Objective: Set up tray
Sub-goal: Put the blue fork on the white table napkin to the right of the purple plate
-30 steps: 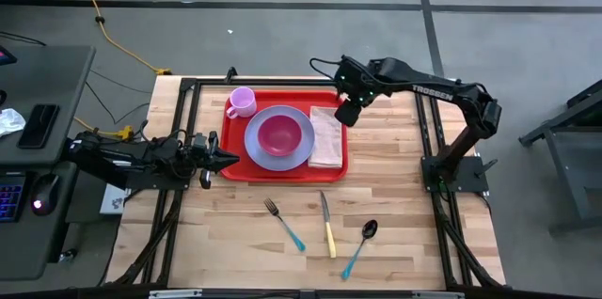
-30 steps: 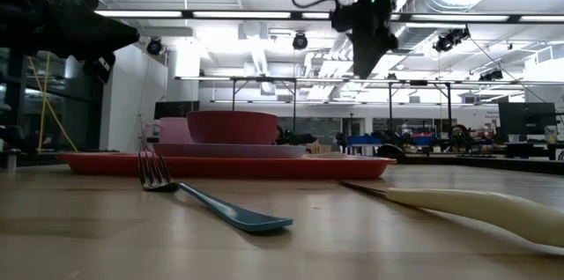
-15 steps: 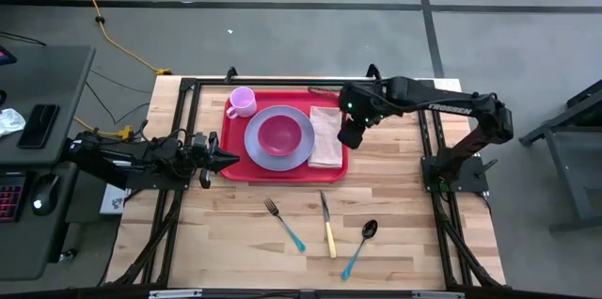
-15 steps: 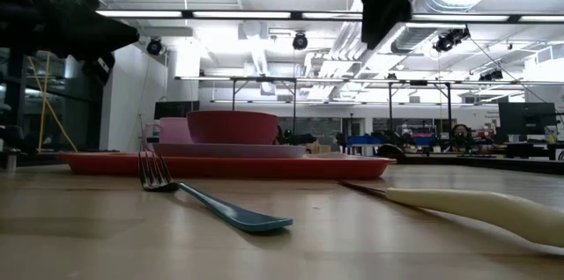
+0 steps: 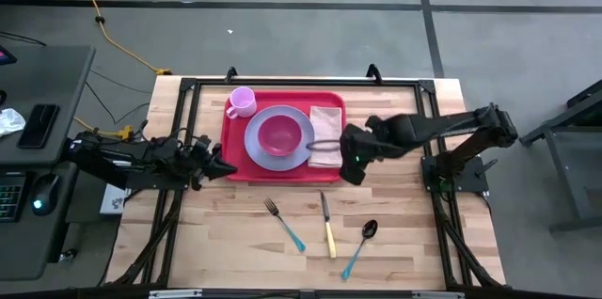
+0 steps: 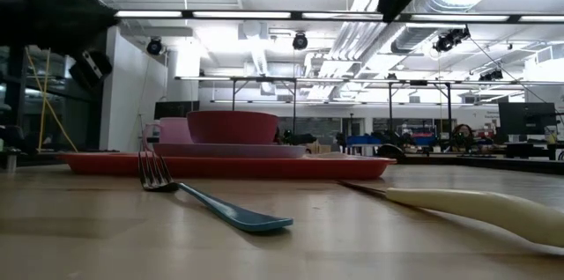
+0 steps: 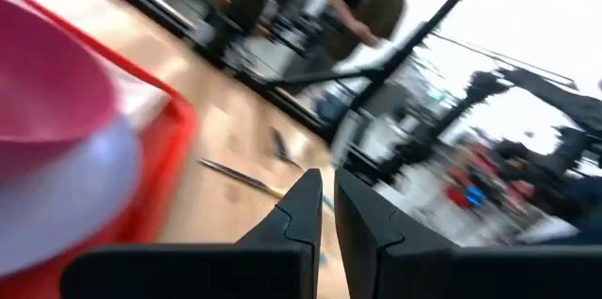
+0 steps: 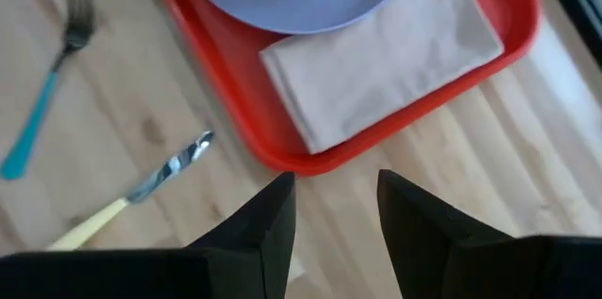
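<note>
**Tray's mostly loaded, cutlery still out on the table**

So the big flat red plastic tray [image 5: 285, 174] sits toward the far middle of the wooden table [image 5: 404, 233], long axis running left-right. On it: a round lavender plate [image 5: 278, 137] with a dark pink bowl [image 5: 280, 133] on top, a small pink mug [image 5: 241, 102] in the far-left corner, and a folded beige cloth napkin [image 5: 327, 135] along the right side.

Not on it: the fork with the teal handle [image 5: 284, 224], the knife with the yellow handle [image 5: 327, 225] and the spoon with the teal handle [image 5: 359, 247], all lying on bare wood on the near side of the tray, well apart from it. Their handles point roughly toward the table's near edge, the fork and spoon slanted.

The right gripper [image 5: 353, 160] hangs just off the tray's near-right corner, fingers partly open with nothing between them. The knife lies near-left of it, closest of the three, so my guess is that's the next target and this arm is the one to go. It'd have to line up with the knife's near-far axis.

The left gripper [image 5: 214, 165] waits by the tray's left edge, fingers pinched narrow around nothing I can see
</note>
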You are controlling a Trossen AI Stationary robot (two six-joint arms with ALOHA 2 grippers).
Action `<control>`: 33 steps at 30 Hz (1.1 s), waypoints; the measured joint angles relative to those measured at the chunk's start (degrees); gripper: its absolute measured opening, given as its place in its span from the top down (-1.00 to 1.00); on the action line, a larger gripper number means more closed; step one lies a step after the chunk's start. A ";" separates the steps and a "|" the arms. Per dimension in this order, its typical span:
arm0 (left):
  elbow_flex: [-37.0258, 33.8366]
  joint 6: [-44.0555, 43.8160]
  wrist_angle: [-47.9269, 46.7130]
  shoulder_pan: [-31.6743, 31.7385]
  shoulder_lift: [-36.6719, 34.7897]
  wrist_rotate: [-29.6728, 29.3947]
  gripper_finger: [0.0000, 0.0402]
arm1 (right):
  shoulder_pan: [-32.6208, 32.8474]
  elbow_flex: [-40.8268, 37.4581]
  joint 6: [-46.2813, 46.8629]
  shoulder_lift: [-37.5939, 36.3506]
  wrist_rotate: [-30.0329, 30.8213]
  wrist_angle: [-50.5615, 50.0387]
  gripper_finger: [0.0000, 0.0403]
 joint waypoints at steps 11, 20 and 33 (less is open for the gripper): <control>0.47 -0.15 3.72 0.00 0.00 9.59 0.68 | 15.02 0.02 13.57 0.02 11.57 -0.77 0.35; 0.78 -1.18 3.42 0.00 0.00 11.24 0.68 | 23.63 0.02 25.41 0.04 15.35 -10.52 0.35; 0.96 -1.09 2.25 0.00 0.00 6.79 0.68 | 20.84 0.02 23.99 -8.84 24.31 -16.20 0.40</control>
